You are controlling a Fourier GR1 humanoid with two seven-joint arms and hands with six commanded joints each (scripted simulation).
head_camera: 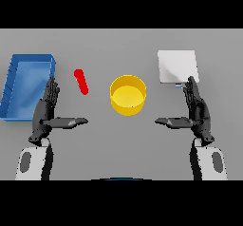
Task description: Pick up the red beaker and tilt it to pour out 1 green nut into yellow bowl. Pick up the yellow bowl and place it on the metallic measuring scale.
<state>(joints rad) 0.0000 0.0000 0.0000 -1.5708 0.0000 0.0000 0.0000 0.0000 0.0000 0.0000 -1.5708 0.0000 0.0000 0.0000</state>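
A grey tabletop (118,49) fills the head view. Near its middle stands the yellow bowl (128,95), round and upright, with its opening facing up; nothing can be made out inside it. To the left of the bowl, apart from it, lies the red beaker (81,81), which shows as a thin red shape slanted from upper left to lower right. Whether it lies on its side or stands tilted cannot be told, and no green nut can be made out.

At the far left of the tabletop sits a blue tray (14,73) with raised walls, set at a slight angle. At the upper right sits the scale (177,66), a pale, flat, square plate with a small blue mark at its lower edge.

The left hand (46,107) rests over the tabletop at the lower left, between the blue tray and the red beaker and nearer the viewer than both. Its fingers are straight and point away from the robot, with their tips near the tray's right wall, while the thumb sticks out sideways toward the middle. It holds nothing.

The right hand (197,110) mirrors it at the lower right, just below the scale. Its fingers are also straight and held together, the tips reaching close to the scale's lower right corner, and the thumb points inward toward the bowl. It holds nothing either. Both hands are well apart from the bowl.
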